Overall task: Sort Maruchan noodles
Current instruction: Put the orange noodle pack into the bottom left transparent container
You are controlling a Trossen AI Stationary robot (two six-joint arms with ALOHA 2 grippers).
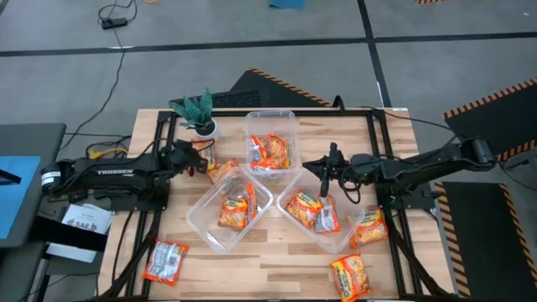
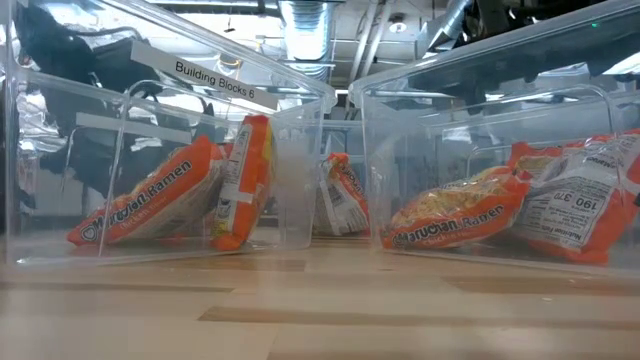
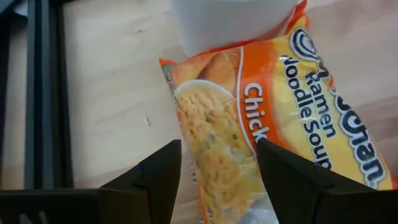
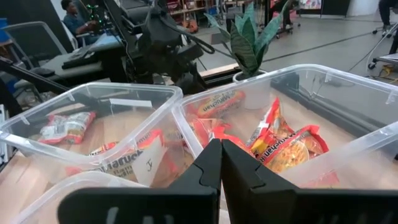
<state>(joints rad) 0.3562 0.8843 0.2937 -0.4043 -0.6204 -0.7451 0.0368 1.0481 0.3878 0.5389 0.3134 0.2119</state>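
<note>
Left gripper (image 3: 217, 180) reaches low over the desk (image 1: 277, 252), fingers spread either side of a Maruchan noodles packet (image 3: 249, 137) lying flat beside the plant pot (image 1: 205, 128); right gripper (image 4: 221, 168) hovers clenched above the tubs (image 1: 228, 210).

Orange-red noodle packets (image 1: 235, 210) with yellow print, clear tubs (image 1: 198, 220), green plant (image 1: 195, 107), pale wooden table (image 1: 277, 252).

Right claw (image 4: 221, 163) pressed shut above clear tubs (image 4: 112, 106) of ramen packets (image 4: 287, 148); green plant (image 4: 249, 37) behind
</note>
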